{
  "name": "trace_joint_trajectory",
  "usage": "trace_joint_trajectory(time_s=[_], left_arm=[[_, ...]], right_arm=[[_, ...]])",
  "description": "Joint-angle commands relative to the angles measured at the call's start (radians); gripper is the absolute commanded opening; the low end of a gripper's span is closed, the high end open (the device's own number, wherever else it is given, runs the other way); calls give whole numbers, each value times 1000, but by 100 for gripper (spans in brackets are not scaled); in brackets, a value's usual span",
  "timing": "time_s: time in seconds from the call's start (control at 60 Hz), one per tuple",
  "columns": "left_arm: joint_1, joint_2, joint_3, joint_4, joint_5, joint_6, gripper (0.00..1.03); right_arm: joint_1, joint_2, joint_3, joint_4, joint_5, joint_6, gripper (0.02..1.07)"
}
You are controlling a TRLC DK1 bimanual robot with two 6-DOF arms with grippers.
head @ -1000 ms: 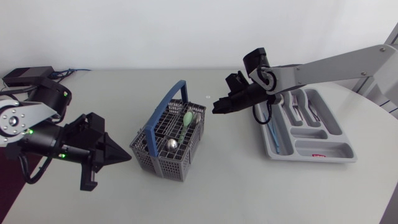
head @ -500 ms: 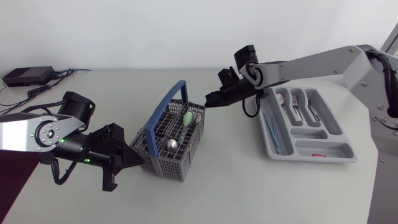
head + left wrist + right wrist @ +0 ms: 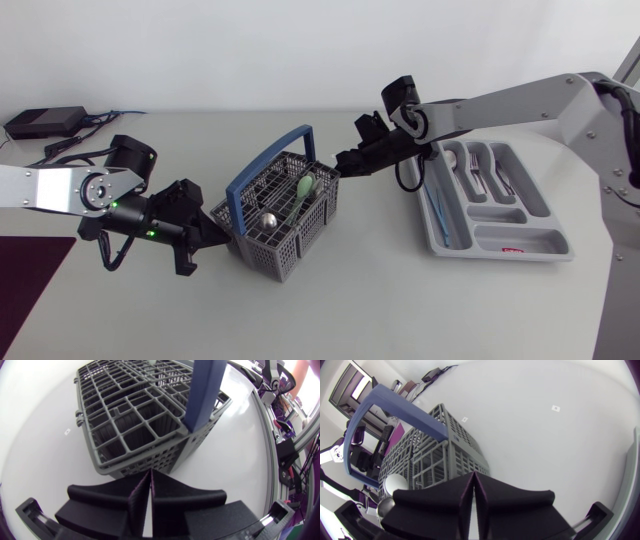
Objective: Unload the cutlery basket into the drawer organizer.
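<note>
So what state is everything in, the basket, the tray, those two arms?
Cutlery basket: handle up, holding a spoon and a green utensil.
Drawer organizer: partly filled with cutlery.
Left arm: jaws shut, empty, at the basket's wall.
Right arm: jaws shut, empty, by the basket's rim.

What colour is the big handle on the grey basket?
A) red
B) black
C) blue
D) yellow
C: the handle arching over the cutlery basket is blue in the head view, and both wrist views show it blue too.
</note>
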Motion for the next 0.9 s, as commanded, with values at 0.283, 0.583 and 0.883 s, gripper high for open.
trace_joint_trajectory(time_s=[0.283,0.583,0.883], left_arm=[[-3,197,239,63,18,-45,17],[-46,286,341,65,18,-81,17],[-77,303,368,85,16,-118,17]], right_arm=[[3,-171,-209,-16,-36,-7,11],[-23,-251,-312,25,22,12,11],[-36,-308,-373,81,214,36,11]])
